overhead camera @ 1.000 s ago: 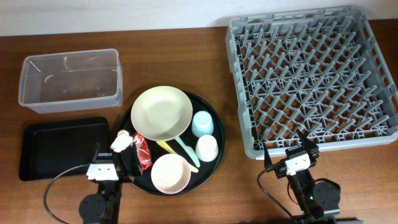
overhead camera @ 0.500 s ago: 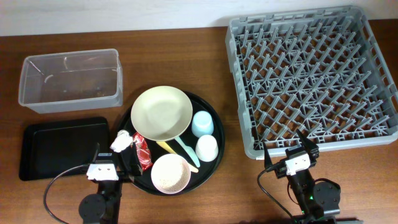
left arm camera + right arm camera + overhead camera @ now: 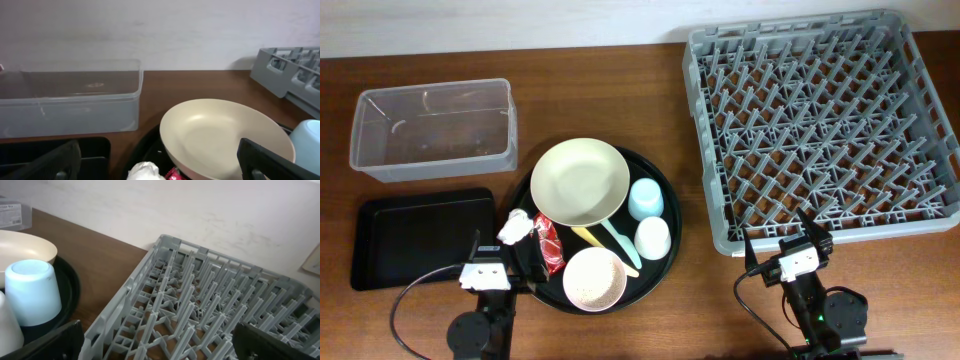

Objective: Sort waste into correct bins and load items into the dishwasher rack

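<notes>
Left gripper (image 3: pixel 159 146) is raised at the near edge of the table (image 3: pixel 620 100), jaws apart and clamped on nothing, with the tissue (image 3: pixel 515 227) just ahead and the wrapper (image 3: pixel 549 244) beside it. Right gripper (image 3: pixel 159 327) is likewise apart, facing the near-left corner of the rack (image 3: pixel 820 120). The round tray (image 3: pixel 670 212) carries the plate (image 3: pixel 580 181), blue cup (image 3: pixel 646 198), white cup (image 3: pixel 652 238) and bowl (image 3: pixel 594 278), with the yellow utensil (image 3: pixel 595 243) and mint utensil (image 3: pixel 620 243) between plate and bowl; the tub (image 3: pixel 432 130) is behind the black tray (image 3: pixel 420 237) at far left.
</notes>
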Robot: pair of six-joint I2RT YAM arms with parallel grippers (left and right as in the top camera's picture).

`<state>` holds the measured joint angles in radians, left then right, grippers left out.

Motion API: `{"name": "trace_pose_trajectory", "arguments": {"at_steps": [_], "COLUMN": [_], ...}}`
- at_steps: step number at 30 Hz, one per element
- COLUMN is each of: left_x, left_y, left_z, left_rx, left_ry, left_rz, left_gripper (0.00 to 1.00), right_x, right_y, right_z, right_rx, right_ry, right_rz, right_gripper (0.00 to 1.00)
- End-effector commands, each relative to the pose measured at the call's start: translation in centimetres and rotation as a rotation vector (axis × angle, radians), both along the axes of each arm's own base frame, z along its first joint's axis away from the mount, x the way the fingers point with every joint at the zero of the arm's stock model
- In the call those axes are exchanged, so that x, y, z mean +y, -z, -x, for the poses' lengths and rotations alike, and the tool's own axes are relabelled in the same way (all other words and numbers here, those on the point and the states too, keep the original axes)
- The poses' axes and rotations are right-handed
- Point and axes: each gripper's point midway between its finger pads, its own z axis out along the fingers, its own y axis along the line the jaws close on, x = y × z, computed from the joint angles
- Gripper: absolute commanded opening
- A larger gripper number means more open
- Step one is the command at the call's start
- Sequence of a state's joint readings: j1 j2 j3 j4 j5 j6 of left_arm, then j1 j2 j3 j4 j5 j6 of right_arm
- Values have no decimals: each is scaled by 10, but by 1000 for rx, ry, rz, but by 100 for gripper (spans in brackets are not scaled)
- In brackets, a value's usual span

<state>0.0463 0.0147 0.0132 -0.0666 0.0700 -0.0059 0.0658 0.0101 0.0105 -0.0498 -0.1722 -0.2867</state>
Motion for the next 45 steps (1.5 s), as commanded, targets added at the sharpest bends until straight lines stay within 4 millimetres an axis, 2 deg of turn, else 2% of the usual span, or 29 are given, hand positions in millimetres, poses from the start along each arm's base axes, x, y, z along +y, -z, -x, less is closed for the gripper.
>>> {"name": "trace_pose_trajectory", "arguments": {"at_steps": [1,3,5,6,9,11,12,15,18,21,24,28,31,32,36,38,41,45], "left_x": [12,12,12,12,3,-3,-8,-14,-13,-6,-1,-2,-4,-7,-19,-19,-18,-15], "left_y": [-5,0,5,2,0,-7,-16,-49,-80,-95,-104,-117,-121,-119,-107,-101,-93,-78], "left_z": [0,0,1,0,0,0,0,3,9,11,8,-4,-24,-31,-61,-75,-90,-99], "left_rx": [-26,-6,15,5,-5,-33,-70,-203,-273,-247,-173,-49,82,124,299,374,444,495], "left_ry": [-66,-66,-66,-66,-15,18,48,84,73,29,5,16,37,52,131,139,137,122], "left_rz": [-38,-38,-38,-38,-34,-34,-35,-46,-52,-47,-42,-34,-25,-20,10,20,28,29], "left_gripper": [99,99,100,99,99,99,100,99,99,99,99,99,99,99,99,99,99,99], "right_x": [1,1,10,21,32,43,48,47,29,23,23,25,34,40,83,94,99,110], "right_y": [-2,-2,-2,-3,-4,-13,-24,-53,-91,-106,-110,-108,-105,-105,-105,-101,-79,-36], "right_z": [0,0,3,6,11,17,21,26,28,29,23,6,-11,-15,-23,-30,-45,-53], "right_rx": [-11,-11,-10,-11,-14,-51,-82,-134,-119,-17,143,392,581,626,796,844,975,1087], "right_ry": [-8,-9,-65,-128,-203,-274,-309,-302,-193,-149,-134,-110,-138,-168,-434,-502,-436,-219], "right_rz": [-16,-17,-19,-21,-24,-24,-22,-17,-91,-136,-142,-197,-214,-225,-342,-383,-436,-316], "right_gripper": [98,98,98,98,98,98,98,98,98,98,98,98,98,98,98,98,98,98]}}
